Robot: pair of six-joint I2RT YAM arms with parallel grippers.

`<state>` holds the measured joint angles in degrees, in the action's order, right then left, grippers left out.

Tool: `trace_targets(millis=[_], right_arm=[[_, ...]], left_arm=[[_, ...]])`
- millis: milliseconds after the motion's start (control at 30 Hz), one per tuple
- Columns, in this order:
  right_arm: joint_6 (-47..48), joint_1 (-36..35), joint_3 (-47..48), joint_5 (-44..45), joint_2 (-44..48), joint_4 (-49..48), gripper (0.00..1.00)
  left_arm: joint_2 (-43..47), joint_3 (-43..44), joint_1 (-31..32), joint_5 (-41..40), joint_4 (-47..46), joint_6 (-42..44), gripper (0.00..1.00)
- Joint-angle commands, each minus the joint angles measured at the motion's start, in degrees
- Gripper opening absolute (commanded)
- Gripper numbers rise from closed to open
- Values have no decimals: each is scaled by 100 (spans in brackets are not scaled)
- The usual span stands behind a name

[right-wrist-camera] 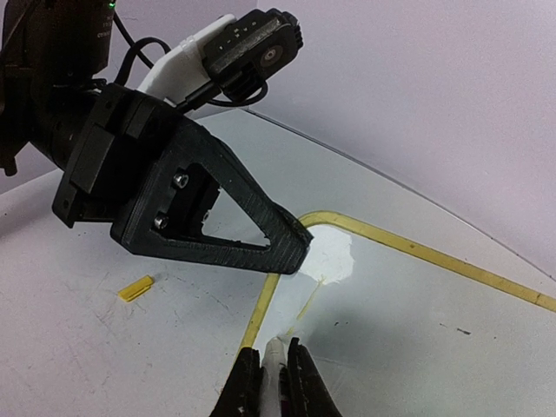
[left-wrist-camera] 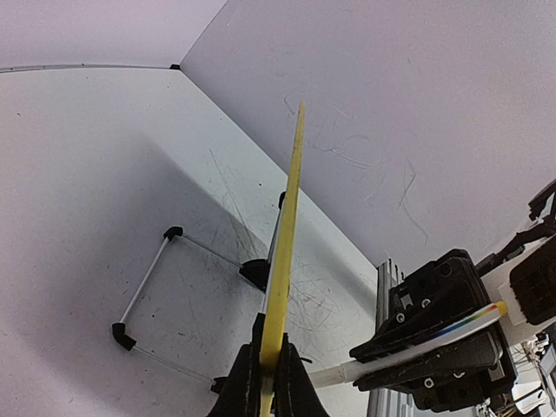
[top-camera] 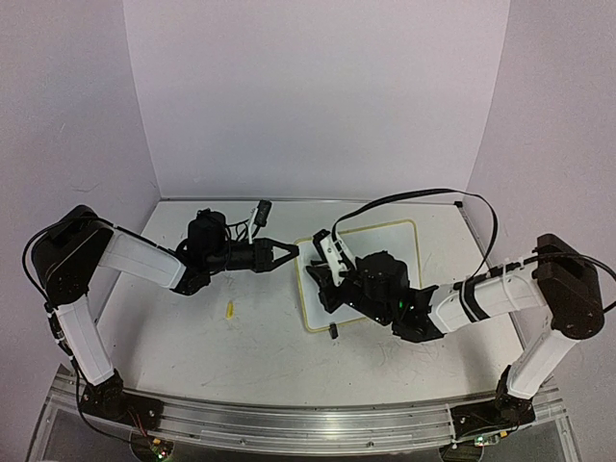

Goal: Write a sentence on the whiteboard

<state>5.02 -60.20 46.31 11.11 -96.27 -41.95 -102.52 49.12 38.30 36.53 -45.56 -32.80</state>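
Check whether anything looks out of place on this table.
One thing: a small yellow cap-like piece lies loose on the scuffed white tabletop, left of the yellow-rimmed rectangular whiteboard, touching nothing.

No word, label, brand or number can be read in any view. On the whiteboard (right-wrist-camera: 417, 330) only a short pale yellow-green stroke (right-wrist-camera: 308, 300) is seen, too slight to be read. No letters are formed by the grey scuffs on the desk (top-camera: 404, 361).
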Motion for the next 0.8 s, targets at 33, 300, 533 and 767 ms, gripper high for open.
trace_targets(millis=[33, 300, 533, 767], right_arm=[[-190, -26, 75, -130, 525, -149, 0], [199, -6, 382, 58, 333, -131, 0], [257, 13, 561, 202, 122, -176, 0], [255, 44, 578, 491, 12, -180, 0]], left_arm=[[161, -20, -16, 109, -152, -90, 0], [129, -19, -16, 109, -153, -115, 0], [174, -30, -20, 109, -155, -109, 0], [162, -21, -16, 118, -152, -100, 0]])
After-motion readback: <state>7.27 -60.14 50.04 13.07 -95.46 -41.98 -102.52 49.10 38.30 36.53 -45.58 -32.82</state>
